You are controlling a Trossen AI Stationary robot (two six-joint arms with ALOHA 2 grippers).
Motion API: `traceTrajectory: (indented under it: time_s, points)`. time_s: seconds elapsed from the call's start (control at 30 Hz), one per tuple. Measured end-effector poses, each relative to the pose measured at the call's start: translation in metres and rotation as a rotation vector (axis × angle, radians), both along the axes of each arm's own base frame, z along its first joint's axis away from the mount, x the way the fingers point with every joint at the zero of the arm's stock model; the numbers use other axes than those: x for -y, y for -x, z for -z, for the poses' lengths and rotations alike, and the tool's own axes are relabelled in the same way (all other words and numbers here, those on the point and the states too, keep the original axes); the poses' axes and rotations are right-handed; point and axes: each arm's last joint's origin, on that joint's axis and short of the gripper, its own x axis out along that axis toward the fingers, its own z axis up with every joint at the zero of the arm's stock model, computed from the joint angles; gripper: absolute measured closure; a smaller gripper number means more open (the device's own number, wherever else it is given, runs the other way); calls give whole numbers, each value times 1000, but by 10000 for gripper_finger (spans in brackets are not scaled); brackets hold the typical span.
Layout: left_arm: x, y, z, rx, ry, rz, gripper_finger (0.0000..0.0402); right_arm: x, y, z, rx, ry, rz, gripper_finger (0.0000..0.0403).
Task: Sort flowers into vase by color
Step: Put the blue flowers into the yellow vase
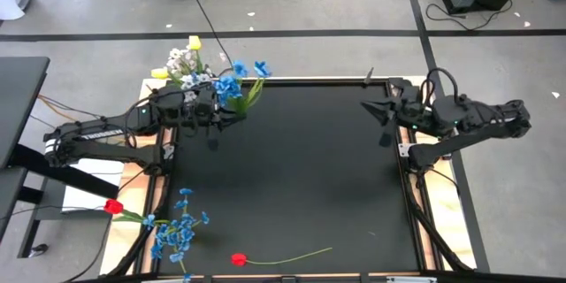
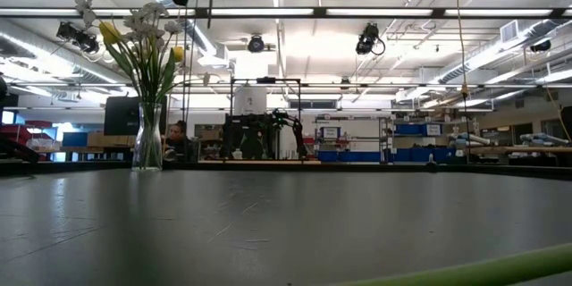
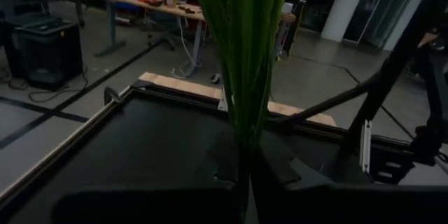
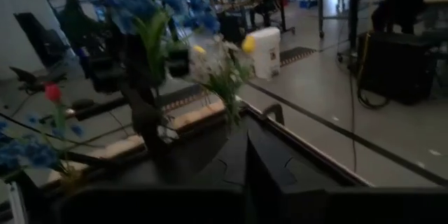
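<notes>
While white and yellow flowers point(image 1: 181, 62) already stand in a vase point(image 2: 147, 147) at the far left corner, the left gripper point(image 1: 215, 115) is clamped on a blue stem point(image 1: 237, 81) beside it. Blue point(image 1: 177, 230) and red point(image 1: 237, 259) stems lie near. The right gripper point(image 1: 376, 110) waits closed, empty (only the low view shows the vase's glass).

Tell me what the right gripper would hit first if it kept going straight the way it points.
The right gripper, shut and empty, points across the bare table toward the left gripper, which holds blue flowers. Those, or the left gripper, probably come first; depth is unclear.
</notes>
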Motion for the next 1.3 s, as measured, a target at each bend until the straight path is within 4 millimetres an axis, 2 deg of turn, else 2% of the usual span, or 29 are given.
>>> traceTrajectory:
  time_s: [0.17, 0.23, 0.33, 0.53, 0.73, 0.93, 1.17, 1.3]
  points:
    - [3, 3, -2, 9, -36, 5, 383, 6, 11, 29, -106, 28, 22, 368]
    - [3, 4, -3, 15, -60, -6, 383, 5, 12, 35, -104, 17, 13, 370]
    - [2, 7, -5, 18, -64, -45, 381, 4, 13, 39, -125, 91, -50, 381]
    - [2, 8, -5, 21, -69, -71, 379, 1, 28, 40, -38, 251, -208, 394]
    - [2, 9, -2, -10, -56, -70, 378, 6, 57, 60, 69, 283, -226, 398]
    - [2, 11, -1, -32, -52, -70, 378, 8, 75, 79, 121, 377, -293, 398]
    - [3, 14, -2, -26, -69, -69, 377, 12, 91, 107, 202, 341, -256, 400]
    - [3, 14, -2, -27, -79, -70, 377, 11, 85, 118, 166, 330, -270, 400]
